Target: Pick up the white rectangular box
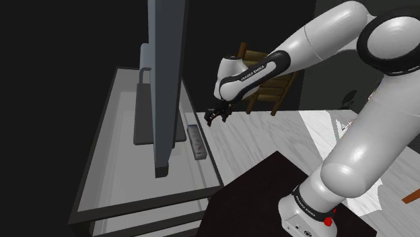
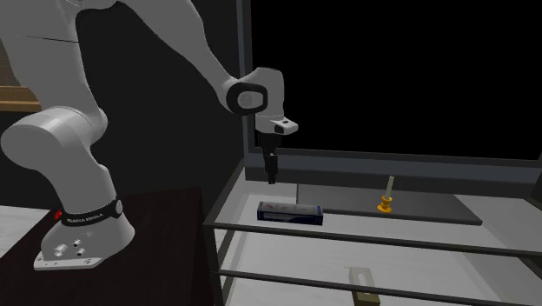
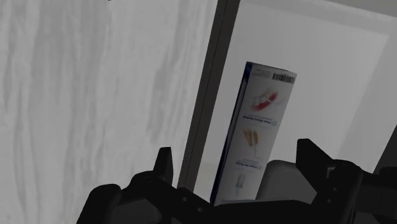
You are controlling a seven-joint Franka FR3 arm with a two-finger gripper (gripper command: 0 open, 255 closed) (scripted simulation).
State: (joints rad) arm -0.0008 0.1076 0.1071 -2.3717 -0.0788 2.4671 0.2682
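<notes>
- Looking over a dim room with a pale worktop framed by a dark rim, a tall grey panel standing on it and a black area lying behind.
- Spotting the white rectangular box lying flat on the worktop just inside the rim, on the side nearest the black stand, its long side running along the rim and its printed face turned up.
- Noting a small orange-footed item standing well apart from the box and a wooden chair beyond the arm, neither getting in the way.
- Hovering the hand above the box, pointing down and touching nothing.
- Spreading the fingers wide and gripping nothing. In the wrist view, bracketing the box's narrow width off-centre, with one finger lining up outside the rim.
- Judging the step as the approach before the grasp, with the box not yet lifted.
- Calling next, by this reading, for a small shift inward from the rim to centre over the box, then a straight descent with a finger passing down each long side, then closing and lifting.
- Watching for the rim-side finger landing on the rim, and for the thin box sliding if pinched off-centre.
</notes>
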